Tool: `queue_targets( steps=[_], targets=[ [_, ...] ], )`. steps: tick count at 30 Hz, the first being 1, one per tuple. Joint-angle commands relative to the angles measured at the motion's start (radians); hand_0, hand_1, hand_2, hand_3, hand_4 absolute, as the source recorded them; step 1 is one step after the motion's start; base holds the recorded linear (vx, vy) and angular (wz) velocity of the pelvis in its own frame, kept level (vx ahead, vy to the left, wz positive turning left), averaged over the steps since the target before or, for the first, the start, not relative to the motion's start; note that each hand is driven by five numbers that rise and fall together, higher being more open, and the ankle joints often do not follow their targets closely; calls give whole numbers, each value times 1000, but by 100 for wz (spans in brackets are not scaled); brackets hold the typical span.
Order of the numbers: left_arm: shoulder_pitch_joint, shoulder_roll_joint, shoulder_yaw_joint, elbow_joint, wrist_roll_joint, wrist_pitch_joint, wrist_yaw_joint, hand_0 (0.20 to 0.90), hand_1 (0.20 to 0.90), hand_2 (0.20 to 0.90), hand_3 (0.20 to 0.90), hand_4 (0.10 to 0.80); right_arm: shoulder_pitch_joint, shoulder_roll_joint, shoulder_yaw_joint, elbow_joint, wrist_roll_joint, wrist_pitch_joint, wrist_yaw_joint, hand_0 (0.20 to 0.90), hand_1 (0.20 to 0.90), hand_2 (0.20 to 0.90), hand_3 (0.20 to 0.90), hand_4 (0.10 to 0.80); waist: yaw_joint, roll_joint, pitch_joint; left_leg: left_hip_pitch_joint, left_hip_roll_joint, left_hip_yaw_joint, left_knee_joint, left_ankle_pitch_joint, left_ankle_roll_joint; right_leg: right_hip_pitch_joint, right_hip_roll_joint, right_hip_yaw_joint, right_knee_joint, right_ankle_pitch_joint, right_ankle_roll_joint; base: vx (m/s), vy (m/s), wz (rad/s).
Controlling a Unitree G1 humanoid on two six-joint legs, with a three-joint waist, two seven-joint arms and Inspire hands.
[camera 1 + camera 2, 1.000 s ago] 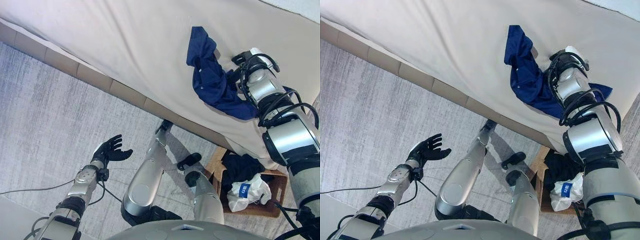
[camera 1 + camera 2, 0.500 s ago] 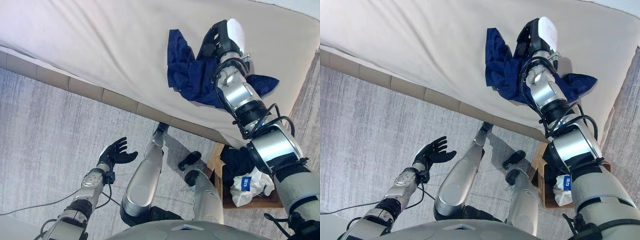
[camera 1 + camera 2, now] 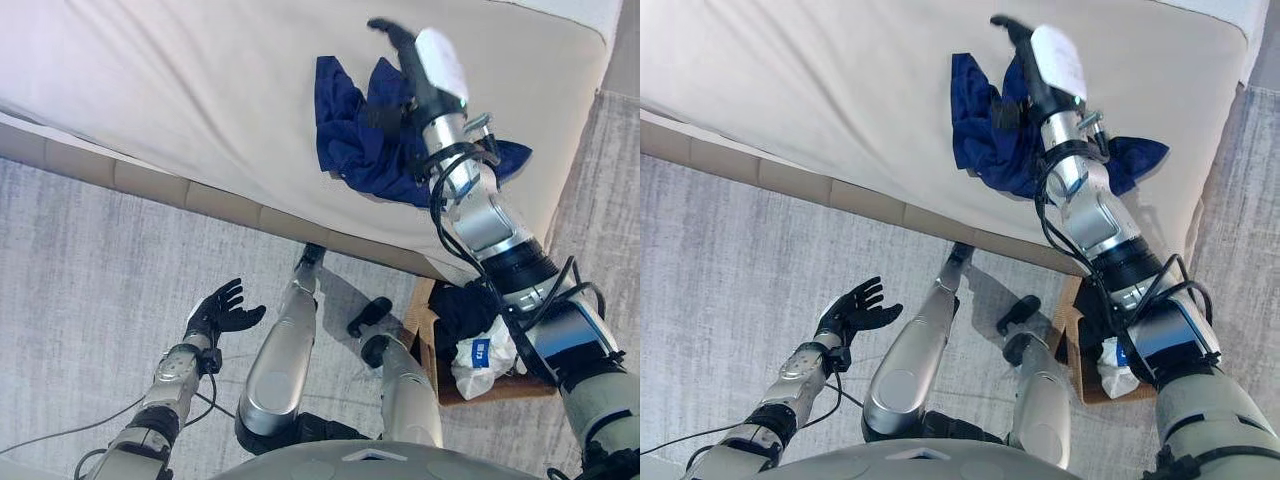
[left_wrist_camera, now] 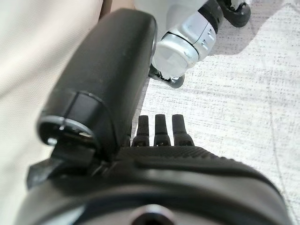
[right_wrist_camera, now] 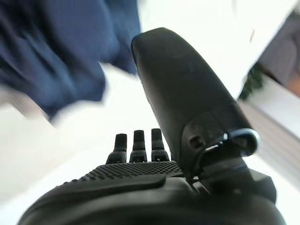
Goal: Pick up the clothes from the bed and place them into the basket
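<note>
A dark blue garment (image 3: 360, 140) lies crumpled on the beige bed (image 3: 150, 80) near its front edge. My right hand (image 3: 420, 65) is stretched over the bed just past the garment, its fingers straight and open. In the right wrist view the hand (image 5: 140, 183) holds nothing and the blue cloth (image 5: 56, 61) lies beyond its fingers. My left hand (image 3: 222, 310) is open, low over the floor; its wrist view shows straight fingers (image 4: 161, 129). The wicker basket (image 3: 424, 325) stands on the floor below the bed's right end.
The basket holds dark clothes (image 3: 465, 305) and a white item with a blue label (image 3: 485, 355). Grey carpet (image 3: 90, 260) covers the floor in front of the bed. The bed's padded side rail (image 3: 200, 195) runs across the view.
The camera has shifted. My right hand has risen from the blue garment and reached further over the bed, with its fingers now straight. The left hand stays open over the floor.
</note>
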Motion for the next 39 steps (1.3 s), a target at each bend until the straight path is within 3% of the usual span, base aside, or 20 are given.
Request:
queue_targets(
  steps=[1, 2, 10, 13, 16, 21, 26, 29, 30, 31, 32, 34, 36, 39],
  targets=[
    [112, 27, 36, 14, -32, -39, 6, 900, 900, 900, 900, 800, 14, -78, -25, -178, 22, -75, -32, 900, 900, 900, 900, 800, -12, -14, -21, 97, -1, 43, -79, -85, 60, 75, 18, 39, 34, -40, -1, -77, 11, -3],
    [106, 29, 43, 17, -31, -37, 6, 900, 900, 900, 900, 800, 27, -75, -33, -178, 10, -80, -40, 900, 900, 900, 900, 800, -13, -12, -21, 84, 1, 42, -78, -64, 63, 72, 22, 28, 21, -15, -5, -78, 9, -4],
    [93, 49, 63, 33, -32, -26, -1, 900, 900, 900, 900, 800, 82, -87, -1, -136, -7, -29, 56, 900, 900, 900, 900, 800, -21, -35, -21, 98, 4, 48, -76, -73, 59, 94, 26, 36, 4, -10, 2, -11, -3, -1],
    [81, 55, 50, 22, -34, -20, 3, 900, 900, 900, 900, 800, 70, -84, 25, -74, -36, -25, 31, 900, 900, 900, 900, 800, -14, -36, -21, 90, 2, 44, -71, -74, 59, 91, 26, 32, 2, -8, 2, 0, 0, 0],
    [68, 51, 30, 18, -29, -17, 3, 900, 900, 900, 900, 800, 14, -42, 56, 66, -114, -17, -54, 900, 900, 900, 900, 800, 4, -33, -21, 92, -5, 36, -69, -94, 53, 92, 23, 35, 10, -32, 5, 69, -51, -1],
    [15, 38, -41, 18, -39, -10, -6, 900, 900, 900, 900, 800, -218, 17, 156, 438, -205, 103, -133, 900, 900, 900, 900, 800, 56, 8, -21, 40, -26, 12, -42, -87, 49, 60, 8, 4, 21, -36, -1, -24, 26, 1],
    [-18, 26, -106, -5, -43, -19, -9, 900, 900, 900, 900, 800, -372, 68, 217, 778, -210, 215, -106, 900, 900, 900, 900, 800, 106, 49, -21, -27, -49, -21, -27, -70, 52, 17, -7, -31, 41, -41, -6, -34, 15, 15],
    [-21, 29, -130, -42, -39, -14, -11, 900, 900, 900, 900, 800, -403, 76, 233, 908, -260, 294, 7, 900, 900, 900, 900, 800, 135, 69, -21, -65, -66, -46, -30, -50, 55, -7, -14, -56, 50, -39, -7, -8, -23, 39],
    [-24, 32, -137, -54, -38, -4, -8, 900, 900, 900, 900, 800, -407, 76, 241, 927, -277, 316, 50, 851, 851, 851, 842, 742, 141, 73, -21, -74, -70, -53, -34, -44, 55, -15, -13, -63, 49, -38, -8, -4, -51, 46],
    [-23, 33, -140, -62, -34, 3, -5, 900, 900, 900, 900, 800, -403, 76, 245, 935, -275, 324, 57, 538, 538, 538, 477, 377, 145, 74, -21, -77, -72, -57, -35, -42, 55, -16, -13, -68, 48, -37, -8, 6, -59, 28],
    [-17, 35, -144, -73, -30, 10, -3, 900, 900, 900, 900, 800, -398, 72, 248, 937, -253, 328, 35, 300, 300, 300, 200, 100, 150, 76, -21, -81, -72, -64, -37, -39, 55, -18, -13, -75, 45, -36, -8, 15, -44, 19],
    [-12, 34, -146, -78, -32, 19, 0, 900, 900, 900, 900, 800, -400, 67, 238, 925, -207, 318, -46, 300, 300, 300, 200, 100, 153, 79, -21, -72, -72, -72, -49, -35, 55, -12, -10, -81, 39, -34, -9, 13, -16, 16],
    [-2, 32, -141, -72, -27, 20, 2, 900, 900, 900, 900, 800, -405, 54, 206, 868, -110, 273, -206, 300, 300, 300, 200, 100, 150, 75, -21, -55, -69, -76, -58, -36, 55, 7, -8, -80, 25, -24, -3, 4, -8, 15],
    [30, 34, -102, -43, 1, 21, 7, 900, 900, 900, 900, 800, -407, 0, 147, 646, -5, 192, -431, 300, 300, 300, 200, 100, 131, 44, -21, -9, -55, -72, -61, -55, 51, 57, 2, -52, 1, -9, 1, 10, -11, 1]
  ],
)
